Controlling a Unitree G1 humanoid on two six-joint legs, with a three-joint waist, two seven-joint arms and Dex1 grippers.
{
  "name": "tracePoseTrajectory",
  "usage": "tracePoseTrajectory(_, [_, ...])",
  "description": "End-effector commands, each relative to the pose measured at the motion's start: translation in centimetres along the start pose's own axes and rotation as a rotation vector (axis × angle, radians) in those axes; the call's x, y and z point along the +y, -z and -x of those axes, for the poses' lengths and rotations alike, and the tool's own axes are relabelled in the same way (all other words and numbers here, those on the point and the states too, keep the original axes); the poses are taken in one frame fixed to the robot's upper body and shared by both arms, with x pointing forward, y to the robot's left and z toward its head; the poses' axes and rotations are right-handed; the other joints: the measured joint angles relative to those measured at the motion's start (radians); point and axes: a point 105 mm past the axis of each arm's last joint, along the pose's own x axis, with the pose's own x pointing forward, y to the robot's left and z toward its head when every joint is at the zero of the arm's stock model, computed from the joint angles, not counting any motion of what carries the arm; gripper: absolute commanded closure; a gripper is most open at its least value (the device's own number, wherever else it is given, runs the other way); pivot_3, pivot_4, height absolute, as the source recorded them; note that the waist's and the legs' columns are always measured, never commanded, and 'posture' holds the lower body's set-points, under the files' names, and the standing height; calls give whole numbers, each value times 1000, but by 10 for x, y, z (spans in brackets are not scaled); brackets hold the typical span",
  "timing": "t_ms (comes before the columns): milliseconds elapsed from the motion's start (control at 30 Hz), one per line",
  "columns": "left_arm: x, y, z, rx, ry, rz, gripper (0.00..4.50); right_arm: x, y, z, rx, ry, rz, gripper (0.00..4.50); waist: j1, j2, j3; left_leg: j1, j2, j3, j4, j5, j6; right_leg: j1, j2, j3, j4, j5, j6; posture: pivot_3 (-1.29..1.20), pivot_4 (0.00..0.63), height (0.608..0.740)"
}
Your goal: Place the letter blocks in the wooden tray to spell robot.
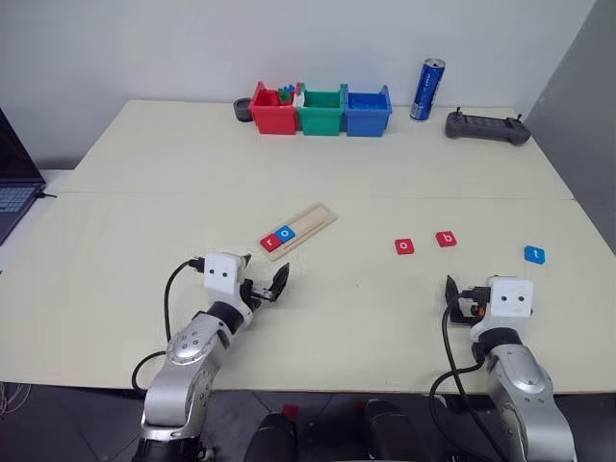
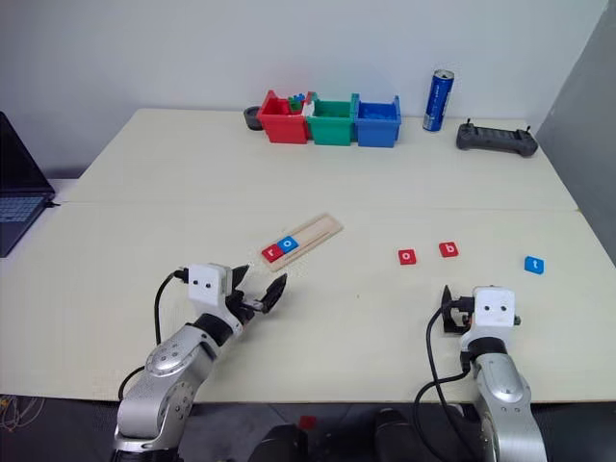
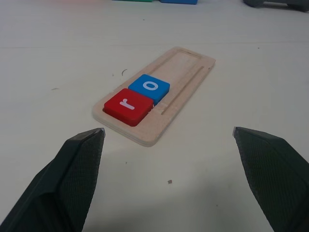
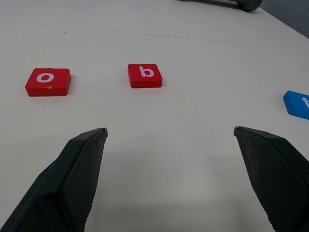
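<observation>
Spelling half done: red r and blue o seated at near end of wooden tray. Red b judged next, lying between red o and blue t. Right gripper spread wide, empty; left gripper likewise. Tile best pinched by opposite edges, lowered flush beside blue o.

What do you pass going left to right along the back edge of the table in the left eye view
Dark round object → red bin → green bin → blue bin → blue can → dark handheld controller.
</observation>
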Motion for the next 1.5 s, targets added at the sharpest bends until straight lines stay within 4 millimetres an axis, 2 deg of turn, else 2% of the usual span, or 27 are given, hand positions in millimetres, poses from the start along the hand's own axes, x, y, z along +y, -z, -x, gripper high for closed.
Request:
tracePoseTrajectory(33, [0,-10,2,-36,-9,-13,0,-1,-16,0,-57,9,8,27,1,0,0,0,0,0,0,0,0,0,0,0,0,0,0,0,150,740])
tracePoseTrajectory(367, [-1,-13,-5,-50,-12,-36,0,-3,-19,-4,-63,10,18,27,2,0,0,0,0,0,0,0,0,0,0,0,0,0,-1,0,150,740])
tracePoseTrajectory(533, [9,-21,-9,-63,-6,-82,0,-3,-32,-8,-104,-29,36,27,2,0,0,0,0,0,0,0,0,0,0,0,0,0,-1,0,150,740])
tracePoseTrajectory(667, [22,-29,-15,-78,33,-111,0,17,-48,-15,-143,-237,55,27,0,0,0,0,0,0,0,0,0,0,0,0,0,0,-1,0,150,740])
tracePoseTrajectory(833, [24,-33,-30,-63,170,-140,0,64,-72,-7,-176,-695,15,27,-1,0,0,0,0,0,0,0,0,0,1,-1,0,0,-1,0,150,740])
tracePoseTrajectory(1033, [29,-32,-42,-46,271,-150,0,79,-95,-3,-185,-977,49,27,0,0,0,-1,-1,-1,0,0,0,0,0,-2,-2,1,-1,0,150,740])
tracePoseTrajectory(1133, [32,-32,-45,-42,317,-179,0,82,-103,-1,-183,-1052,41,27,1,0,0,-1,0,-2,-1,0,0,0,0,-3,-2,1,-1,0,150,740])
tracePoseTrajectory(1300, [40,-22,-55,14,355,-210,0,90,-101,-4,-177,-1065,38,27,2,0,0,-2,-1,-4,-1,0,0,0,0,-4,-2,1,-1,0,150,740])
tracePoseTrajectory(1500, [33,-19,-66,39,434,-210,0,99,-101,1,-189,-1063,4,27,2,0,1,-2,-1,-4,0,0,0,0,0,-5,-2,1,-1,0,150,740])
